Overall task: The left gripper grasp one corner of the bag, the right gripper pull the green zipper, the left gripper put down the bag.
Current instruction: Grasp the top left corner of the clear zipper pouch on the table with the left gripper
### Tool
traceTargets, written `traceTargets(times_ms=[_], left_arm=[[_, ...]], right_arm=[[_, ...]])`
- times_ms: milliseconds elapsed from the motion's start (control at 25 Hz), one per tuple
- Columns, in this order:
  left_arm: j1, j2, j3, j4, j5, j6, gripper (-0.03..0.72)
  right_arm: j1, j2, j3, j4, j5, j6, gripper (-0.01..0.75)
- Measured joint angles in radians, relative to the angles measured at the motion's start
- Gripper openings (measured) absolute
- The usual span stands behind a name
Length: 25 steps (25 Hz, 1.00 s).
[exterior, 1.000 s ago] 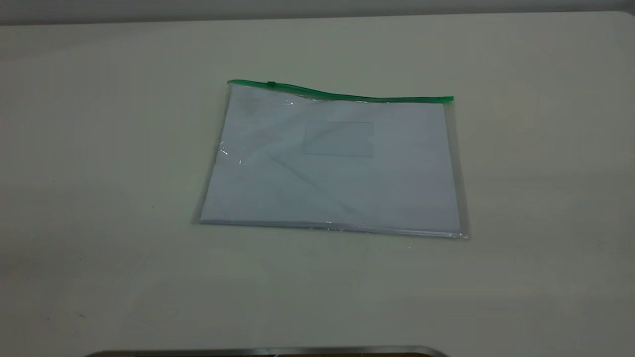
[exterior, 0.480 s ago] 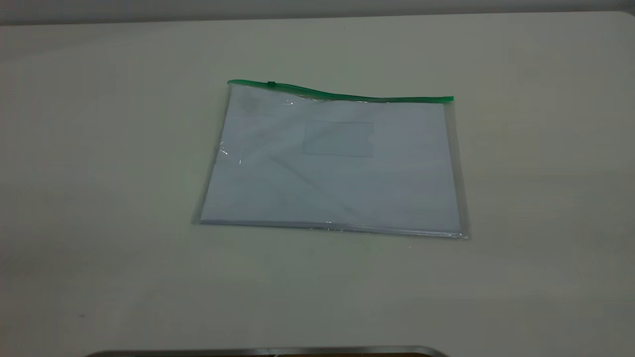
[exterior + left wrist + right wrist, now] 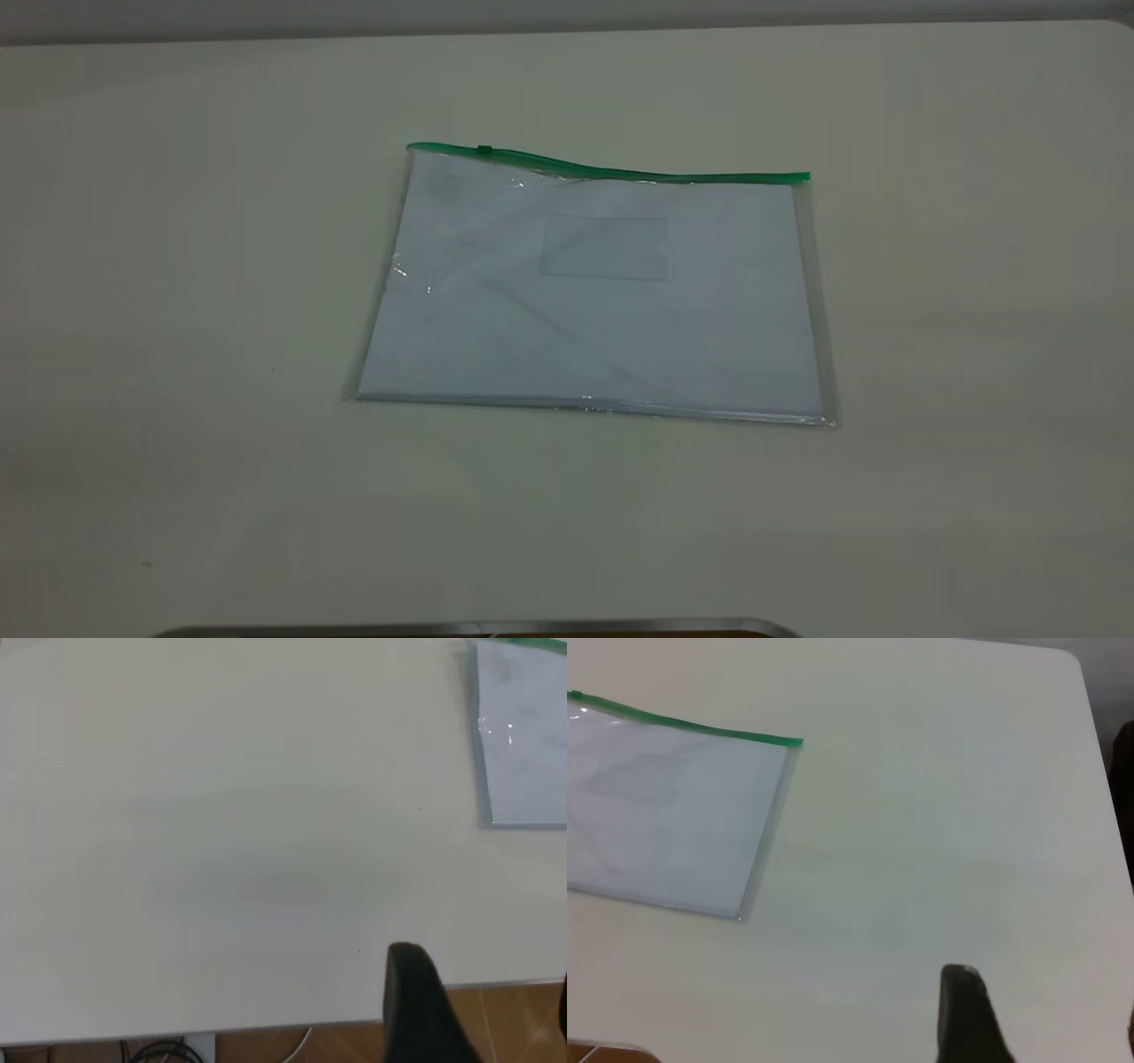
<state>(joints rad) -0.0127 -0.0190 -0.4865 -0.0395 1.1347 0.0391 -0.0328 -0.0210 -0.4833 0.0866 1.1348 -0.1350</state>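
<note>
Left gripper (image 3: 483, 1010) (jaws apart) far from bag (image 3: 594, 292)

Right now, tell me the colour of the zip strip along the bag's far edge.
Green. The green zipper runs along the bag's far edge, clearest in the exterior view.

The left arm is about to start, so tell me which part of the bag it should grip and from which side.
Grip the bag at its far-left corner, beside the green zipper, coming in from the left. It lies flat on the table, but that zip edge bows up slightly, probably leaving room for the fingers. The left gripper hangs off to that side.
</note>
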Motion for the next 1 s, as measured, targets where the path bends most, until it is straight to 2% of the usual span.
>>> traceTargets(times_ms=[680,840,1000], left_arm=[[0.0,0.005,-0.002,0.027,0.0,-0.018,0.448],[0.0,0.101,-0.054,0.051,-0.029,-0.103,0.448],[0.0,0.273,-0.103,0.05,-0.109,-0.122,0.448]], right_arm=[[0.0,0.0,0.0,0.0,0.0,0.0,0.468],[0.0,0.0,0.0,0.0,0.0,0.0,0.468],[0.0,0.0,0.0,-0.004,0.0,0.0,0.468]])
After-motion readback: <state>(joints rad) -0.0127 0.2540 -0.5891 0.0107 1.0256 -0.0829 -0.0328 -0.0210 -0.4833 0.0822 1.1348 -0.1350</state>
